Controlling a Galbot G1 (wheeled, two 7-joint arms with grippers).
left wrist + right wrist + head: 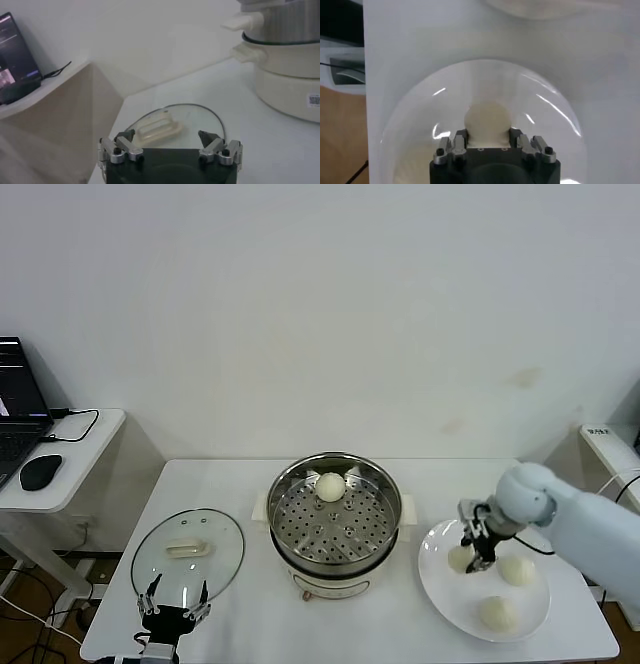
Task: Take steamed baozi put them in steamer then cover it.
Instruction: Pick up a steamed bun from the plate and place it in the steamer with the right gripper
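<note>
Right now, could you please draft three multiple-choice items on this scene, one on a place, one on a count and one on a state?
1. Where does the round clear glass lid lie?
A. On the white table beside the shiny round steel steamer, on the robot's left
B. On the steamer
C. On the flat white plate

2. How many smooth cream-white buns sit in the steamer?
A. None
B. One
C. Three

3. What is the right tool doing?
A. Hanging open above the steamer
B. Gripping the lid
C. Shut on a bun over the plate

Answers:
1 A, the lid rests flat near the open left tool.
2 B, a single bun sits on the perforated tray.
3 C, its fingers flank the bun in the right wrist view.
</note>
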